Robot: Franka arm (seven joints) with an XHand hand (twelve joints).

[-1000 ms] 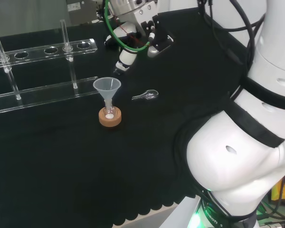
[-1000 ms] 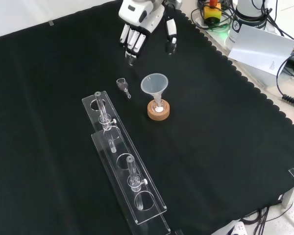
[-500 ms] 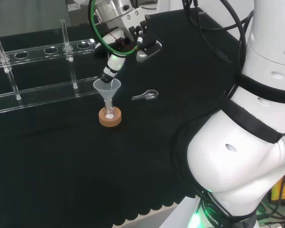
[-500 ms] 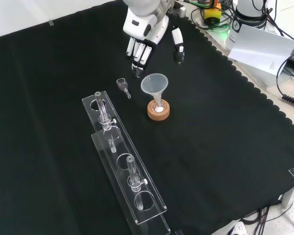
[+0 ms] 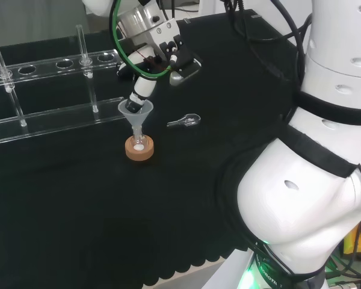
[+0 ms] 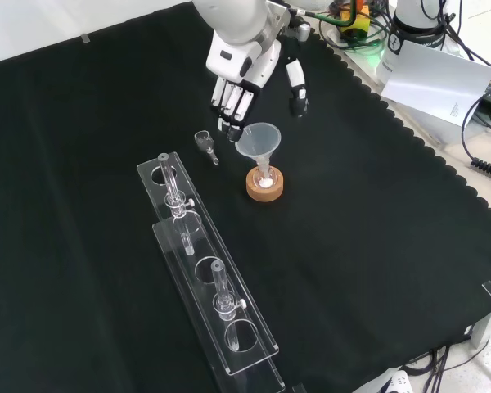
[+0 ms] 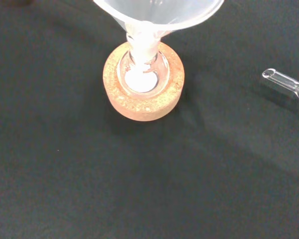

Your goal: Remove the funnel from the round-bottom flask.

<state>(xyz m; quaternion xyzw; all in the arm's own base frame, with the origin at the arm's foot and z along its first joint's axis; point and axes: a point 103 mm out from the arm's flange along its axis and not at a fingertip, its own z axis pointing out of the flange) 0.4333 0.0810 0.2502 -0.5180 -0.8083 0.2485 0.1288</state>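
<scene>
Hand at the funnel's rim, funnel seated in the flask.

The clear funnel [image 6: 258, 141] stands upright with its stem down the neck of the small round-bottom flask [image 7: 142, 73], and the flask sits in a cork ring [image 6: 264, 183] near the middle of the black cloth [image 6: 376, 246]. The hand [image 6: 244, 70] comes in from the top of the front view, fingers [image 6: 231, 104] nearly straight and pointing down, their tips right at the funnel's rim; the thumb [image 6: 295, 86] stands apart on the other side. Nothing is gripped. Whether the fingertips actually touch the rim, I can't tell. Just left of the funnel in the front view lies a small glass piece [image 6: 205, 144], and nearer the camera a clear rack [image 6: 209, 282] with 2 upright tubes.
</scene>
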